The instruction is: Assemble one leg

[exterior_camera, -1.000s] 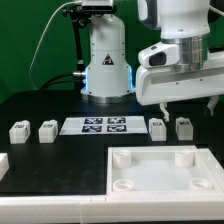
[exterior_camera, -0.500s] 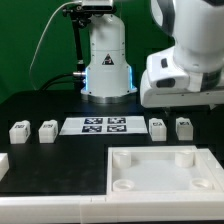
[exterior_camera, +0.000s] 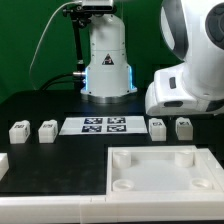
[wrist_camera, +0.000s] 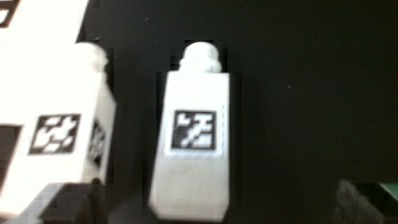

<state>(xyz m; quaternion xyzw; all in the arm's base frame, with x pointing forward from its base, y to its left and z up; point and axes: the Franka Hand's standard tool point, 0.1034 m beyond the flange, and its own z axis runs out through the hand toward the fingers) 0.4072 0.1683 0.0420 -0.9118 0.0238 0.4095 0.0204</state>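
Observation:
Four small white legs with marker tags lie on the black table: two at the exterior view's left and two at its right. The arm's white hand hangs above the right pair, and its fingers do not show in that view. In the wrist view my gripper is open and empty. One leg lies lengthwise between the dark fingertips, untouched. A second leg lies beside it, outside the fingers.
The marker board lies between the two pairs of legs. The large white tray-like piece with round corner sockets sits at the front. The robot base stands behind. A white rail runs along the front edge.
The hand has swung toward the exterior view's right and turned. Its fingers, visible one second ago above the right legs, no longer show in the exterior view.

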